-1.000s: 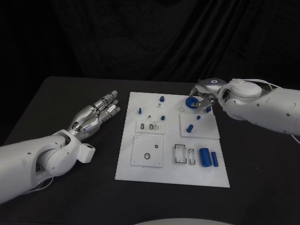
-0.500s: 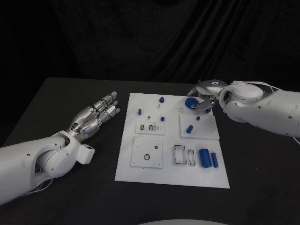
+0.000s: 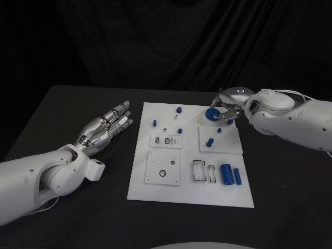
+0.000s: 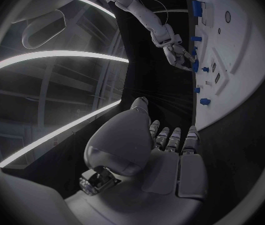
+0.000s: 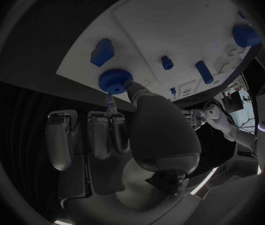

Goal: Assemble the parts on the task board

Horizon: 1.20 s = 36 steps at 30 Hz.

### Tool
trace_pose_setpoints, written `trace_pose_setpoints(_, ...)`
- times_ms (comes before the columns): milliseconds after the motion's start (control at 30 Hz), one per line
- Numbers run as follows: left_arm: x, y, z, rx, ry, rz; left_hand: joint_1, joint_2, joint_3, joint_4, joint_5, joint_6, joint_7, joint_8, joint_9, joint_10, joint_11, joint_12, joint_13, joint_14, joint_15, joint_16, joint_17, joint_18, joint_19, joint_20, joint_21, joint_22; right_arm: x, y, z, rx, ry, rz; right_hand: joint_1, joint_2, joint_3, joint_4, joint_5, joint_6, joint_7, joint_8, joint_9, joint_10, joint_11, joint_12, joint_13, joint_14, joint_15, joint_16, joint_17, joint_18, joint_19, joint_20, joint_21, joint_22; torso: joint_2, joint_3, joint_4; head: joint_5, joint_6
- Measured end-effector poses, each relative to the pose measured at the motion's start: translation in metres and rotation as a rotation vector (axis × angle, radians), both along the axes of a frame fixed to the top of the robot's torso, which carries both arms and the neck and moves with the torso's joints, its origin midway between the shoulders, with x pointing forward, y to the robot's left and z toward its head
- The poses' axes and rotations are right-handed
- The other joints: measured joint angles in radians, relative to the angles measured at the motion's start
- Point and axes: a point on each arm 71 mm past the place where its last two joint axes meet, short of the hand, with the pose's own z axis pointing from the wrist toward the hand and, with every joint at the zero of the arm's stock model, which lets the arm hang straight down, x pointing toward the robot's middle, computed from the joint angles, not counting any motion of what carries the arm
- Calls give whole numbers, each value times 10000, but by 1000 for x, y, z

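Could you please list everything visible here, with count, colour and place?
Table: one, black, beneath everything.
Task board: one, white, middle of the table, with raised white plates and slots.
Blue knob: one, round and ridged, at the board's far right corner, in the right hand's fingers.
Blue cylinders: two, side by side, lying at the board's near right.
Small blue pegs: several, scattered over the board's far half.
Left hand: silver, fingers straight and apart, resting left of the board, holding nothing.
Right hand: silver, at the board's far right corner, pinching the knob.

The task board [image 3: 155, 184] lies mid-table [image 3: 69, 109], the left robot hand [image 3: 106, 127] beside it.
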Motion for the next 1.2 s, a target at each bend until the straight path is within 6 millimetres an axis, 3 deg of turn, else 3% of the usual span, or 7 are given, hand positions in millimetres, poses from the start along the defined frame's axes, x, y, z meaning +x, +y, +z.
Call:
trace_pose_setpoints(467,0,0,0,-11,7,-28,0,0,28,-28,105,0,0,0,-1,0,0,0,3,0,-1,0,4,1,0,0,0,-1,1,-3,0,-44,29,-77,38,37,67,-68,0,14,-18,0,52,0,0,0,-1,0,0,0,0,0,0,0,0,-1,1,-5,12,8,-22)
trace_pose_setpoints(567,0,-1,0,-16,9,-40,2,-2,28,-28,105,2,3,0,-1,0,0,0,4,0,0,0,5,1,2,2,0,9,1,-3,-1,-87,107,-98,38,37,38,-97,0,-237,-23,-163,56,0,0,0,-2,0,0,0,0,0,0,0,0,-1,2,-10,19,0,-29)
trace_pose_setpoints(700,0,-1,0,-25,14,-59,52,-52,69,-70,153,-1,73,0,-2,-1,-1,0,4,-30,44,0,5,-1,1,73,0,9,1,-3,-2,-142,207,-131,38,36,38,-97,0,-238,-22,-169,55,0,1,0,-2,0,0,0,0,0,0,0,0,-1,2,-12,22,0,-29)
trace_pose_setpoints(933,0,-1,0,-36,19,-84,52,-52,69,-69,153,-1,73,0,-2,0,-1,0,4,-1,73,0,6,0,37,108,0,8,1,-3,-3,-214,345,-165,38,36,160,-384,1,-122,-17,-169,189,0,1,0,-3,-1,0,0,0,0,0,1,0,7,1,-16,12,8,-50)
trace_pose_setpoints(1067,0,-2,0,-43,22,-101,52,-52,69,-69,153,34,109,0,-2,-1,72,0,1,-1,73,0,7,-1,37,108,39,19,2,-1,-2,-220,375,-148,238,23,226,-644,1,343,9,128,426,0,0,0,-3,0,0,0,0,0,-1,1,0,6,1,-16,12,8,-66)
trace_pose_setpoints(1200,0,-2,0,-47,24,-111,51,-51,68,-69,153,34,109,0,-2,-1,72,0,-1,-1,73,0,6,0,36,108,39,19,3,-1,0,-220,362,-186,306,38,239,-920,-8,832,24,630,691,-1,1,0,-3,-1,1,0,0,1,-36,-35,0,6,-3,-16,12,2,-84)
